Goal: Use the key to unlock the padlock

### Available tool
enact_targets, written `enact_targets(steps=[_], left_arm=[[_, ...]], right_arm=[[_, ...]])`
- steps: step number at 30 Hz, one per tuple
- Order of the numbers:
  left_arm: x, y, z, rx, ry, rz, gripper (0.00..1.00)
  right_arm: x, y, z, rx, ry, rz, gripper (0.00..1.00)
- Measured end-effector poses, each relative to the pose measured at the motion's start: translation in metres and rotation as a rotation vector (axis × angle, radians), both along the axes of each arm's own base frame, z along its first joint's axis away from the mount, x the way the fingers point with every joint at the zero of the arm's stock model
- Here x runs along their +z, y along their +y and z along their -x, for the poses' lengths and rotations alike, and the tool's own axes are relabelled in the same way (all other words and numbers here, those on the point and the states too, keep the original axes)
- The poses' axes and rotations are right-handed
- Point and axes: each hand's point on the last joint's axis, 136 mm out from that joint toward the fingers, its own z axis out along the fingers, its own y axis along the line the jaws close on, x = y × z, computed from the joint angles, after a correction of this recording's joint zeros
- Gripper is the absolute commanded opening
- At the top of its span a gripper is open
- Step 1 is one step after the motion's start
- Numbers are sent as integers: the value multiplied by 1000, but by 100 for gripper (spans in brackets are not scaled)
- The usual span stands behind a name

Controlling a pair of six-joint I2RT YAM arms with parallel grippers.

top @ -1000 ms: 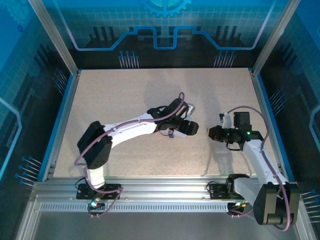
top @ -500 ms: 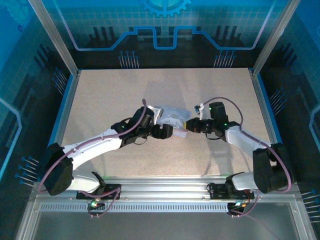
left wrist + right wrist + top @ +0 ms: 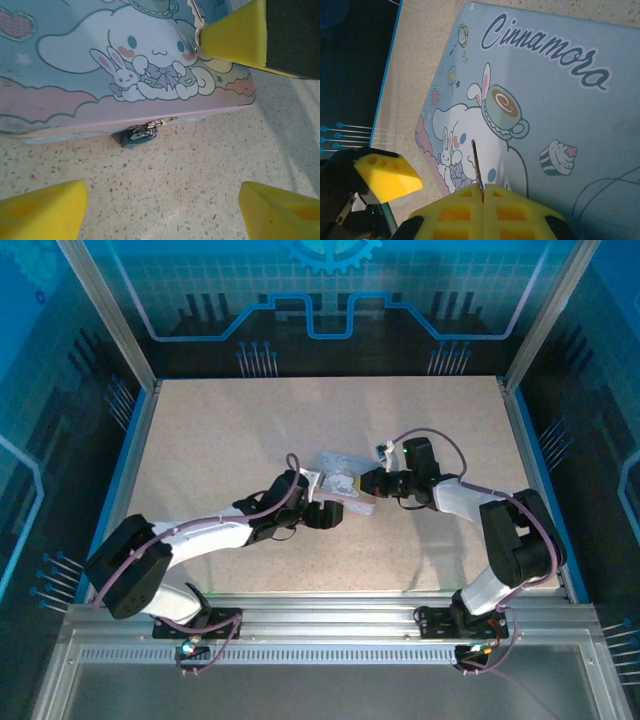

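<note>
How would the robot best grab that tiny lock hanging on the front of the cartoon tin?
Probably by the padlock's dark body, not the thin silver shackle threaded through the clasp. It hangs against the tin's front wall, near the table, so the open left tool should come in low from the front, pinching the body's two sides.

The pastel tin's lid (image 3: pixel 555 130) carries dark blue cursive script reading "Cinnamoro", slanting from eleven o'clock toward two o'clock in the right wrist view, above a printed cup.
</note>
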Motion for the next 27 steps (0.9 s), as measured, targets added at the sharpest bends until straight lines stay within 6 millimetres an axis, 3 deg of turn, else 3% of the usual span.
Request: enact_targets(steps=[9,14,27], left_arm=[[-37,-14,-1,-10,15,-47,79],[-51,-16,-10,18,1,-55,71],[-63,-21,-25,65,-31,-36,58]], right_arm=[[-1,1,1,15,-19,17,0],[-1,1,1,18,-20,24,0],[-1,1,1,25,-22,29,0]])
